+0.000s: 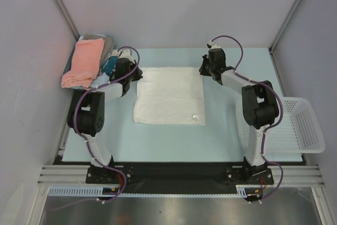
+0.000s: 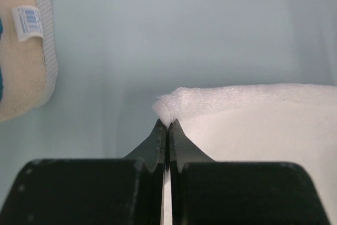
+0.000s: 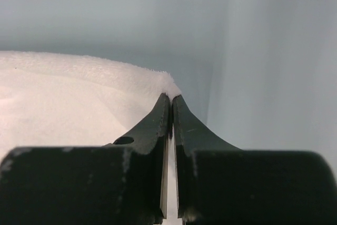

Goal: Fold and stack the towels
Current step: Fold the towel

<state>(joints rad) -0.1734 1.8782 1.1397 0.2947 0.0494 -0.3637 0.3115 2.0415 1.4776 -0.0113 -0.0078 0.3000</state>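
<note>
towel (white) spread flat; l pincer clenched on far-left corner, r pincer on far-right.

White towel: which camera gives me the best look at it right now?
Top external: it shows the whole white towel spread on the table. Each wrist view shows only one far corner, pinched in the shut left gripper or right gripper.

Four towels, two arms, one basket
</note>
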